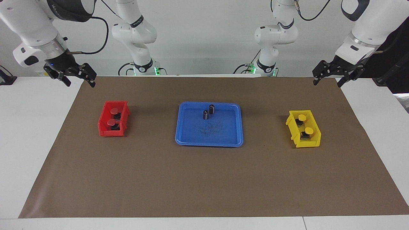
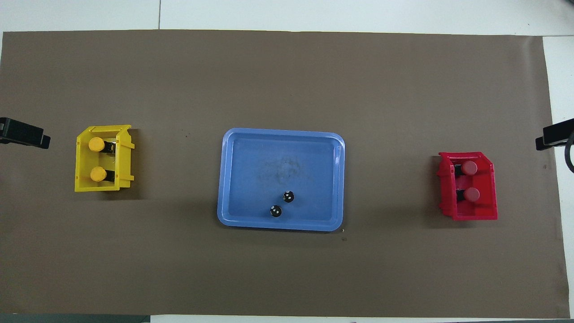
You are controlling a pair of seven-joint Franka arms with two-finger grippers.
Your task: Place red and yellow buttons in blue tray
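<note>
Two red buttons (image 1: 114,111) (image 1: 111,122) lie in a red bin (image 1: 104,127) toward the right arm's end of the table. Two yellow buttons (image 1: 302,117) (image 1: 308,130) lie in a yellow bin (image 1: 295,140) toward the left arm's end. The blue tray (image 1: 220,131) sits midway between the bins. My right gripper (image 1: 80,82) hangs open and empty by the middle of the mat's side edge near the red bin. Open and empty too, my left gripper (image 1: 327,82) hangs by the middle of the mat's side edge near the yellow bin. From overhead I see the buttons (image 2: 469,168) (image 2: 96,144) and the tray (image 2: 305,157).
Two dark capless cylinders (image 1: 211,109) (image 1: 205,115) stand upright in the tray, at its side nearer to the robots. A brown mat (image 1: 204,185) covers most of the white table and bears both bins and the tray.
</note>
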